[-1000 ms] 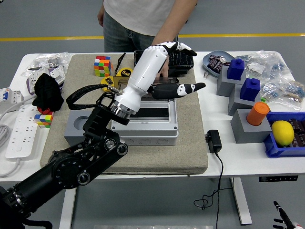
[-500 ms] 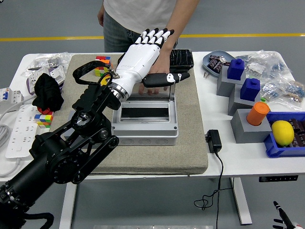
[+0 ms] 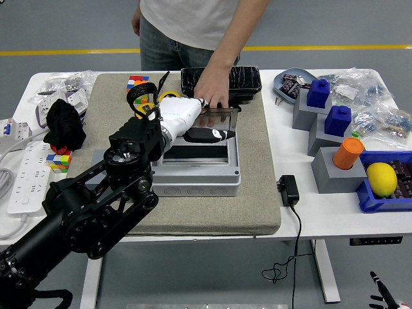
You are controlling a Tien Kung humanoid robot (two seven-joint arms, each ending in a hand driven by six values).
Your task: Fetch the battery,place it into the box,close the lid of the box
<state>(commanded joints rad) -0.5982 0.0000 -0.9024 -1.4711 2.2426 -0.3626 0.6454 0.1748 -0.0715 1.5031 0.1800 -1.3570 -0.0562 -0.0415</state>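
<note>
Head view: the robot's left hand (image 3: pixel 193 122) is reaching in from the lower left and hovering low over the grey box (image 3: pixel 196 168) on the tan mat (image 3: pixel 257 187). Its white palm is facing down, its black thumb is pointing right across the opening, and whether its fingers are gripping anything cannot be told. Just beyond the hand, a person's hand (image 3: pixel 212 90) is pressing on the box's clear lid (image 3: pixel 222 117), which is standing raised at the far edge. No battery is distinguishable. Far right of the hand, a lemon (image 3: pixel 382 178) is sitting in a blue bin (image 3: pixel 368 201).
</note>
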